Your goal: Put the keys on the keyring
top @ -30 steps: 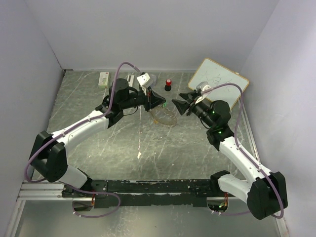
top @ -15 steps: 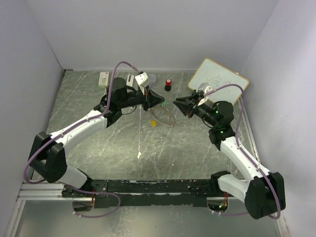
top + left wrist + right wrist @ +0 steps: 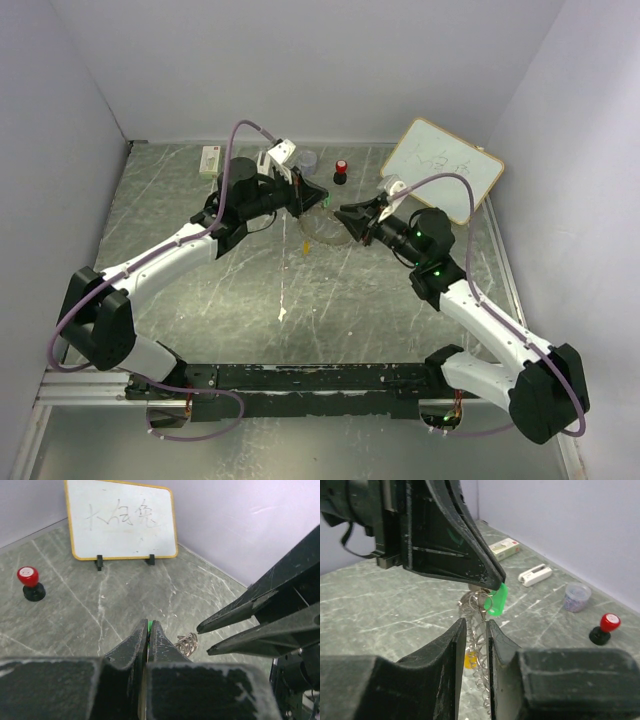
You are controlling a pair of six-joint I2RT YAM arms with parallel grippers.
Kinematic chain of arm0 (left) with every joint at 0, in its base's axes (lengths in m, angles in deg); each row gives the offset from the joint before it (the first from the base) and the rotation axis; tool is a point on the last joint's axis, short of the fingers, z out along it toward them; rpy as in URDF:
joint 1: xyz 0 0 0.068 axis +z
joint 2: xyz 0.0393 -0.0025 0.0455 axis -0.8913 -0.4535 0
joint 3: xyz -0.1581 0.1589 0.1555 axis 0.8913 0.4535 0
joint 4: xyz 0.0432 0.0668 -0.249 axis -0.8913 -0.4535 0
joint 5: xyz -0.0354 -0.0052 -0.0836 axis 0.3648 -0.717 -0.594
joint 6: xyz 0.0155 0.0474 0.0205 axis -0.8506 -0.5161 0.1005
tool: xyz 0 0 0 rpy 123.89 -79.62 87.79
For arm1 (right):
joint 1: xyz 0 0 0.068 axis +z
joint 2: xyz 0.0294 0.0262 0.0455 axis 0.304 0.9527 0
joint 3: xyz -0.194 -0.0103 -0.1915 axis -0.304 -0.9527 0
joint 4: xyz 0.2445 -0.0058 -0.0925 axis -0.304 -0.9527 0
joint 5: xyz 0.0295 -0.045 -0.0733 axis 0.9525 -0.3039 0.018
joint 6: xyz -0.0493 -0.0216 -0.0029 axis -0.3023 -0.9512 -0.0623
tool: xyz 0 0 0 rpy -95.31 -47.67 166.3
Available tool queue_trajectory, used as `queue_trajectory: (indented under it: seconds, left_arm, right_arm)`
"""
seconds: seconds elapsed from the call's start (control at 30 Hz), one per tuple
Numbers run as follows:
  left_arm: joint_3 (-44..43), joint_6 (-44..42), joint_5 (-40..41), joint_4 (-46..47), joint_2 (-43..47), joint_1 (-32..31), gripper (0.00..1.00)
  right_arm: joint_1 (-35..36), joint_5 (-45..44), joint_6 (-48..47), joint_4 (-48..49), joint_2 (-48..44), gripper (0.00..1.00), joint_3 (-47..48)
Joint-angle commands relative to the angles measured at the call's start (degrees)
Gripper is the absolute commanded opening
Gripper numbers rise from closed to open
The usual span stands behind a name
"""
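The 2 arms meet over the middle of the counter, so this is the threading step. The left tool is clenched on the green key: the key's plastic head juts from under its tips. The keyring hangs just beside and below that key, running down between the fingers of the right tool. Those jaws stand only narrowly apart, 1 on each side of the ridged rim. I cannot tell whether they pinch it yet or merely flank it. The yellow key sits low beside the ring, and I cannot tell if it is already threaded.

To my eye, the green key is being worked on and is not clearly on the ring. The next move calls for a firm hold on the rim by the right tool. Then the key's hole needs a small, careful feed along the wire, because the parts are tiny and slip easily.

The right wrist view alone shows the green head, the ring's coils and the yellow key together. The left wrist view reduces the key to a green sliver between shut fingers. It also shows a bit of the ring's coil, and adds the whiteboard and the red-capped knob. The overhead view gives the arms' layout, but there the ring is only a faint loop.
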State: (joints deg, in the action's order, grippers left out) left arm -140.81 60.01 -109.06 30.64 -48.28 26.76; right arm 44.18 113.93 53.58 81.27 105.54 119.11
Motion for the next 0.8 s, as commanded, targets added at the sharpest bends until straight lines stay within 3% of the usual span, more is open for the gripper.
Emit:
queue_trajectory:
  seconds: [0.0,0.23,0.6,0.77]
  left_arm:
    - [-3.4,3.3,8.2,0.1,-0.1,-1.3,0.07]
    - [-8.1,8.9,21.8,-7.4,-2.5,-4.9,0.07]
    - [-13.5,14.2,35.9,-16.4,-4.7,-8.3,0.07]
    - [-16.0,15.8,39.7,-19.8,-5.3,-9.1,0.07]
  right_arm:
    - [3.8,-11.7,-2.5,-1.5,1.3,0.24,2.4]
    - [7.4,-17.6,-4.4,-2.2,3.8,0.25,4.1]
    - [9.6,-26.4,-4.2,-3.0,3.9,0.28,6.0]
    - [10.0,-25.9,-4.9,-6.8,6.3,0.29,9.4]
